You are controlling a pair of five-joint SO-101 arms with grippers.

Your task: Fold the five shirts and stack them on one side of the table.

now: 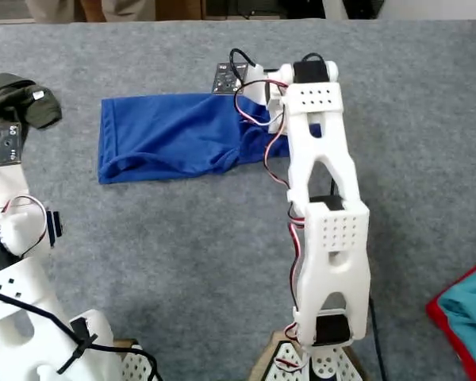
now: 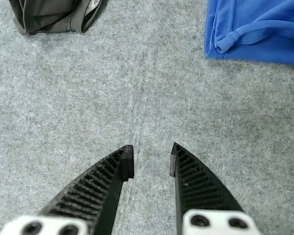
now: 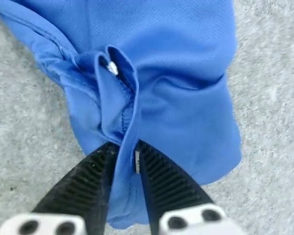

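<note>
Blue shirt, grey table

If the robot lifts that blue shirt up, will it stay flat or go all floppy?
Probably floppy: the blue shirt bunches into soft folds where the right pincer pinches it. It looks thin, so likely light.

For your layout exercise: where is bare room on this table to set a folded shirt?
Bare table between the arms, nearer than the blue shirt; between the right arm and the teal shirt. Crowded at the blue shirt, in the right gripper.
</note>
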